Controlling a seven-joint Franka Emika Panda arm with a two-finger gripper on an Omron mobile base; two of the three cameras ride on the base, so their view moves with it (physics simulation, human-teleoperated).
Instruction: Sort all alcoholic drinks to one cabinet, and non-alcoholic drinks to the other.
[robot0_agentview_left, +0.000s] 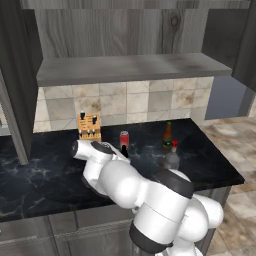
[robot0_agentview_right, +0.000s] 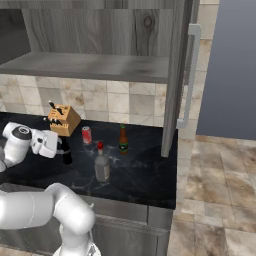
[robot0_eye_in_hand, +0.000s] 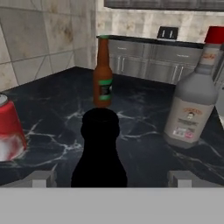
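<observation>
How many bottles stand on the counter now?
3: a black bottle between the open gripper's fingertips, a slim brown bottle behind it, a grey bottle to its right.

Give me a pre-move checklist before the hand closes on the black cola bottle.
1. Hand open: ok, fingers spread to either side of the black cola bottle.
2. Bottle centred between fingers: ok in the hand view.
3. Bottle upright on the counter: ok.
4. Red soda can clear of the fingers: ok, apart to one side.
5. Clear-grey bottle and slim brown bottle out of the way: ok, both stand beyond.
6. Fingers far enough around the bottle: cannot tell.
</observation>
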